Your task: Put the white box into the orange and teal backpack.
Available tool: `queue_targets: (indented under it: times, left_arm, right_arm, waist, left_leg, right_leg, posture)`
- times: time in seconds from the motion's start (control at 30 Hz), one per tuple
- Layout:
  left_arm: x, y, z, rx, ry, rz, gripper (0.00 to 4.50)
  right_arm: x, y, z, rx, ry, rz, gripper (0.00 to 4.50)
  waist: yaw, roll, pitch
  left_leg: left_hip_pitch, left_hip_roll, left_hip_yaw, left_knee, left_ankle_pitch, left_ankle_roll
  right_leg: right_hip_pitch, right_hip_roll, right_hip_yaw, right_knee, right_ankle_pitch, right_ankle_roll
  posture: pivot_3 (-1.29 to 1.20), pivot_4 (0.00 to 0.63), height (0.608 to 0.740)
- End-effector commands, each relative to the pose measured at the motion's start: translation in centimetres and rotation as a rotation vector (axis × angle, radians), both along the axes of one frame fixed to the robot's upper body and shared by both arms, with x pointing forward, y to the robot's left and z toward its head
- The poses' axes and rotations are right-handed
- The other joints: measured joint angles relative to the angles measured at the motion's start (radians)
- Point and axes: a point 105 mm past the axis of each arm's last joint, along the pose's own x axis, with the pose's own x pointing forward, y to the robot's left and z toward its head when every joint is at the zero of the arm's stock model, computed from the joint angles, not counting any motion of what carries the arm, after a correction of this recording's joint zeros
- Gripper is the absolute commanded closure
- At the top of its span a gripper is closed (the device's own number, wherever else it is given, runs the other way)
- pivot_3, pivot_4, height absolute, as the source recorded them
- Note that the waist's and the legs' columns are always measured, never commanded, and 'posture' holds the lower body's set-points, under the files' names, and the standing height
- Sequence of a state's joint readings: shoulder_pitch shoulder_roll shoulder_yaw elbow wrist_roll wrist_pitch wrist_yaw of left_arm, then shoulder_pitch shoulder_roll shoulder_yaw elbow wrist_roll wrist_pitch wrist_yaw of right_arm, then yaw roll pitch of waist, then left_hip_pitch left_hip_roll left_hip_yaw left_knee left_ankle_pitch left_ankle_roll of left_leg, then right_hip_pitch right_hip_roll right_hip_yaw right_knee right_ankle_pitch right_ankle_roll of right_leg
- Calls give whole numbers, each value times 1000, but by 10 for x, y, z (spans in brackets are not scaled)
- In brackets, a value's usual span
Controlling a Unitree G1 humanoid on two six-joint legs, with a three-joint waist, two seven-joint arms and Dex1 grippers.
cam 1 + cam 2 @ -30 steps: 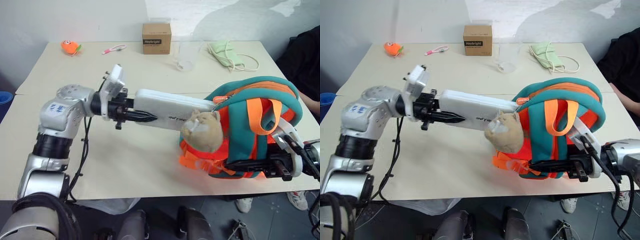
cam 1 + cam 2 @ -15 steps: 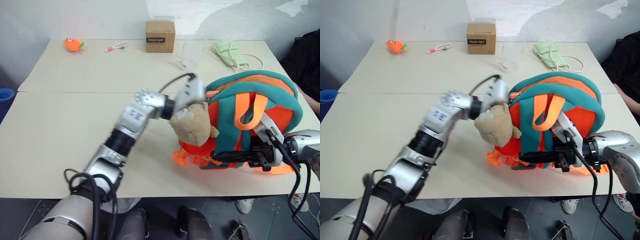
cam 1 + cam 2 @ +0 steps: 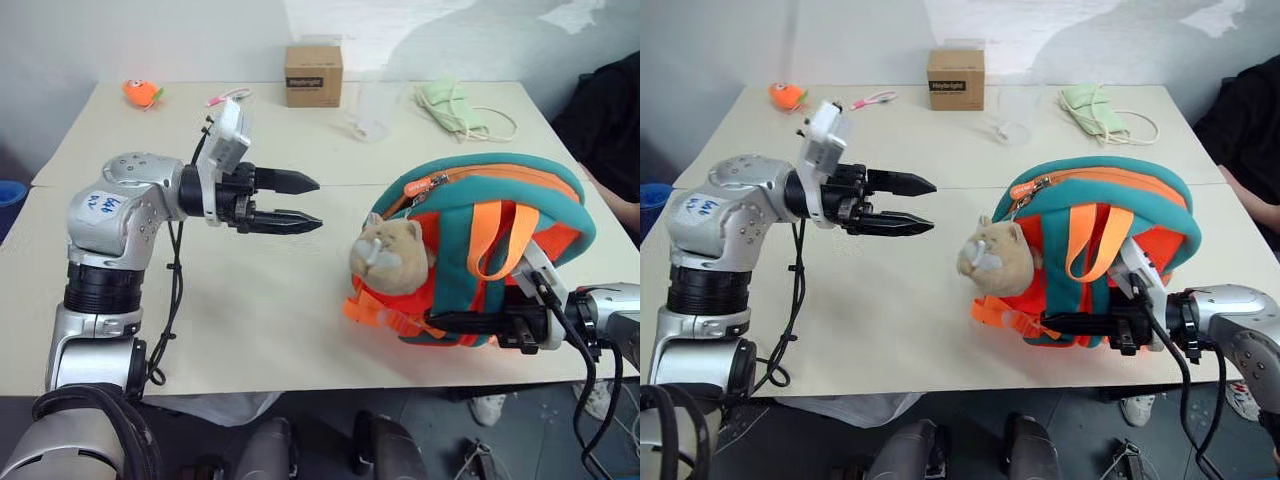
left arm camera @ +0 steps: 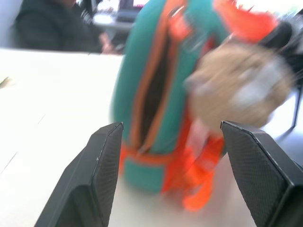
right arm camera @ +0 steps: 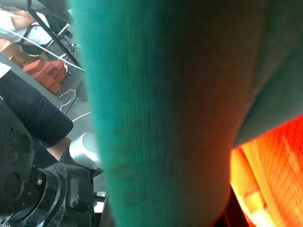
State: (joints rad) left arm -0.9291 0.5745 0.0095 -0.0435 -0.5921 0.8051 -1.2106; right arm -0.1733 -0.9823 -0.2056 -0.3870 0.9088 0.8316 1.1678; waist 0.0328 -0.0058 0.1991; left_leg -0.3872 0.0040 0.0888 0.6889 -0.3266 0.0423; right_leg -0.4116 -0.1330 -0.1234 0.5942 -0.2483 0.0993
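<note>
The orange and teal backpack stands on the right of the table, its tan plush animal facing left. In the left wrist view the backpack shows a dark gap along its zip. The white box is out of view. My left gripper hovers level to the left of the backpack, well apart from it, open and empty, its fingers spread wide. My right gripper lies along the backpack's lower front edge, shut on its fabric. Teal cloth presses close in the right wrist view.
At the table's far edge stand a small brown cardboard box, an orange toy, a pink item, a clear cup and a pale green pouch with cord. A person in dark clothes sits at the right.
The left gripper, earlier shut on the white box at the backpack's mouth, pushed in to the backpack, then drew back left, open and empty. The box is gone from sight.
</note>
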Motion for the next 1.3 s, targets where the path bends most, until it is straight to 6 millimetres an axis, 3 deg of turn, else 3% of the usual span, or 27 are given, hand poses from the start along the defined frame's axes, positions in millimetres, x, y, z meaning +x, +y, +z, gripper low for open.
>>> queue_targets:
  times: [0.03, 0.17, 0.27, 0.37, 0.5, 0.73, 0.9, 0.97, 1.07, 1.2, 1.3]
  left_arm:
    - [-22, -24, 5, 2, -33, -92, 1056]
    - [-19, -47, -18, 119, -56, -81, 1056]
    - [-11, -53, -32, 176, -85, -49, 1056]
    - [-8, -54, -26, 121, -52, -49, 1581]
    - [-7, -50, -25, 121, -48, -53, 2670]
    - [10, -21, -12, 107, -41, 29, 4426]
    - [53, 34, -9, 185, -92, 252, 4436]
    - [61, 48, -14, 229, -120, 285, 4436]
    - [71, 51, -40, 373, -225, 299, 4436]
    - [93, 53, -96, 667, -469, 328, 4436]
    - [68, 0, -131, 572, -475, 157, 4436]
  right_arm:
    - [1, 3, 6, 10, -42, -1, 4438]
    - [2, 8, 10, 40, -54, 1, 4438]
    - [2, 10, 13, 60, -58, -5, 4438]
    - [2, 10, 12, 65, -59, -17, 4438]
    - [1, 8, 11, 65, -58, -30, 4438]
    - [-1, -3, 14, 78, -60, -79, 4438]
    - [-9, -16, 12, 68, -46, -109, 4438]
    - [-10, -19, 11, 67, -42, -125, 4438]
    - [-11, -21, 9, 70, -37, -137, 4438]
    - [-9, -22, 6, 79, -29, -153, 4438]
    - [-4, -24, 3, 85, -35, -173, 4438]
  waist:
    - [-4, 0, 0]
    - [-8, 0, 0]
    - [-9, 0, 0]
    - [-7, 0, 0]
    - [-7, 0, 0]
    - [-9, 0, 0]
    - [-8, 0, 0]
    - [-9, 0, 0]
    - [-7, 0, 0]
    - [-3, 0, 0]
    - [-4, 0, 0]
  left_leg:
    - [0, -1, 1, 0, 0, 1]
    - [0, -2, 2, 0, 0, 1]
    - [1, -1, 4, 0, 0, 1]
    - [1, -1, 4, 0, 0, 1]
    - [1, -1, 4, 0, 0, 2]
    - [1, -1, 4, 0, 0, 2]
    - [1, -1, 5, 0, 0, 2]
    - [1, -1, 6, 0, 0, 2]
    - [0, -2, 6, 0, -1, 3]
    - [0, -3, 6, 0, -2, 5]
    - [0, -3, 6, 0, -2, 6]
  right_leg:
    - [0, 0, 1, 0, 1, 1]
    - [0, 1, 3, 0, 1, 3]
    - [-1, 2, 4, 0, 1, 2]
    - [-2, 2, 4, -1, 1, 2]
    - [-2, 1, 5, -1, 1, 2]
    - [-2, 1, 5, 0, 1, 2]
    - [-2, 2, 3, 0, 1, 2]
    - [-3, 2, 0, -1, 1, 2]
    - [-3, 1, -3, 1, 1, 3]
    - [-2, -1, -2, -1, 2, 3]
    - [-2, -2, -2, -2, 3, 5]
  posture:
    - [0, 150, 740]
    - [0, 150, 740]
    - [0, 150, 740]
    - [0, 150, 740]
    - [0, 150, 740]
    - [0, 150, 740]
    - [0, 150, 740]
    - [0, 150, 740]
    - [0, 150, 740]
    - [0, 150, 740]
    - [0, 150, 740]
